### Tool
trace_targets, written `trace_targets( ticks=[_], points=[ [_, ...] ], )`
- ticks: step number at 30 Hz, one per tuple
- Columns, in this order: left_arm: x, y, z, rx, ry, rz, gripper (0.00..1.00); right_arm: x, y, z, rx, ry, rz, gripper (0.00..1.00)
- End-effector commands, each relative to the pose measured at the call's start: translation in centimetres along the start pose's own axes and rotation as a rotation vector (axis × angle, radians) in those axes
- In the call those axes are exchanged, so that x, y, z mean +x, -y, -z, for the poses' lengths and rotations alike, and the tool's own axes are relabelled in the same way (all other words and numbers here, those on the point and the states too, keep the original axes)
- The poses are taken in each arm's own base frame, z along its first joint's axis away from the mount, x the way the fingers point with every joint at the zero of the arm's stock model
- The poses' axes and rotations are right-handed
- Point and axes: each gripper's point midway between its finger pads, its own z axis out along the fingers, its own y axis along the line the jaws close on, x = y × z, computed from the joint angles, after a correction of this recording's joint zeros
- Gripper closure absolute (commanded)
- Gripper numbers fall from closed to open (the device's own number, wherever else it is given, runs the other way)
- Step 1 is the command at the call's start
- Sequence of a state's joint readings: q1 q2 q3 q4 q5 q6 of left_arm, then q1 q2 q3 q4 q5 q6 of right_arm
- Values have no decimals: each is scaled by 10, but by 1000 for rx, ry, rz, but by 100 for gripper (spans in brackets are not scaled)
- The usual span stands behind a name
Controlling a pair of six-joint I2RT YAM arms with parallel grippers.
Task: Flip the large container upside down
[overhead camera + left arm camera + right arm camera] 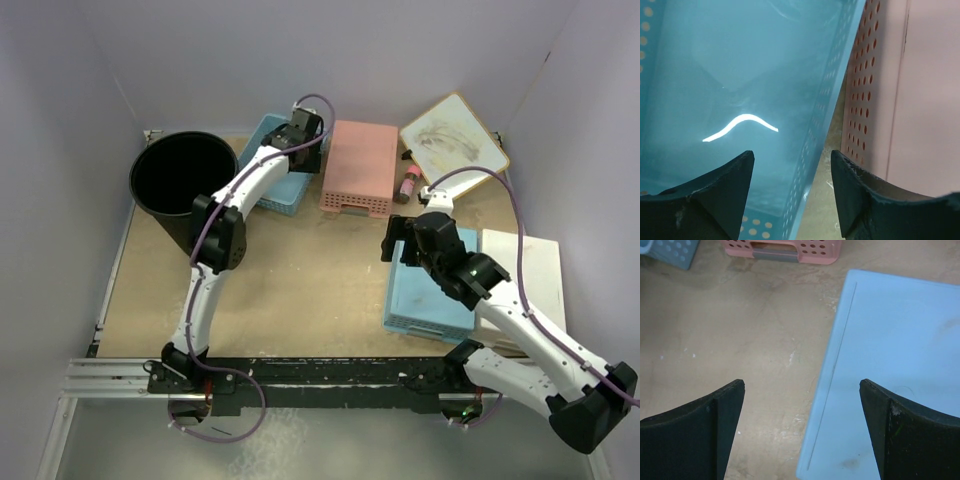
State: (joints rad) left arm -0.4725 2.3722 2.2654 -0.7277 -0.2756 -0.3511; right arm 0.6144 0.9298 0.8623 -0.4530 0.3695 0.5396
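Observation:
A tall black bucket [180, 182] stands upright with its mouth up at the back left of the table; neither wrist view shows it. My left gripper [303, 128] is to its right, apart from it, over the far end of the large container, a blue basket [277, 185]. In the left wrist view it [792, 160] is open and empty, its jaws either side of that basket's right wall [827, 95]. My right gripper [400, 242] is open and empty above the left edge of a light-blue upturned basket [428, 298], also in the right wrist view [802, 385].
A pink upturned basket [358, 165] lies right of the blue one and shows in the left wrist view [910, 100]. A small bottle [410, 184] and a framed board [455, 138] lie at the back right. A white basket [530, 270] is at the right edge.

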Motion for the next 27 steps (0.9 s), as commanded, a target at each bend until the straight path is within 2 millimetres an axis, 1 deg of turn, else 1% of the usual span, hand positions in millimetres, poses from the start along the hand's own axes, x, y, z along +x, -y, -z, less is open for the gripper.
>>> trace_targets(
  ticks=[1,5,7,9,11,13,15,16,21,25,26,27],
  points=[
    [-17,17,-5,76,50,-51,41,13,11,-5,59,-40,7,2],
    [-3,14,-19,68,22,-74,43,11,8,-9,56,-34,-2,2],
    [5,12,-27,68,3,-76,49,10,7,-11,56,-31,1,2],
    [9,9,-32,69,-9,-75,59,10,7,-12,61,-35,6,2],
    [8,8,-32,68,-5,-80,73,10,8,-11,65,-37,5,2],
    [-3,9,-23,75,23,-76,89,9,8,-11,66,-34,3,2],
    [-23,11,-6,88,70,-70,98,6,7,-10,63,-27,-2,2],
    [-39,11,10,97,108,-63,100,5,6,-10,62,-24,-2,2],
    [-96,11,77,147,255,-41,100,0,1,-13,50,-20,1,2],
    [-131,23,132,254,353,3,100,-2,4,-12,66,-17,14,2],
    [-138,28,146,294,370,17,100,-13,2,-8,64,9,7,2],
    [-143,34,160,338,384,33,100,-18,3,-6,70,23,6,2]
  ],
)
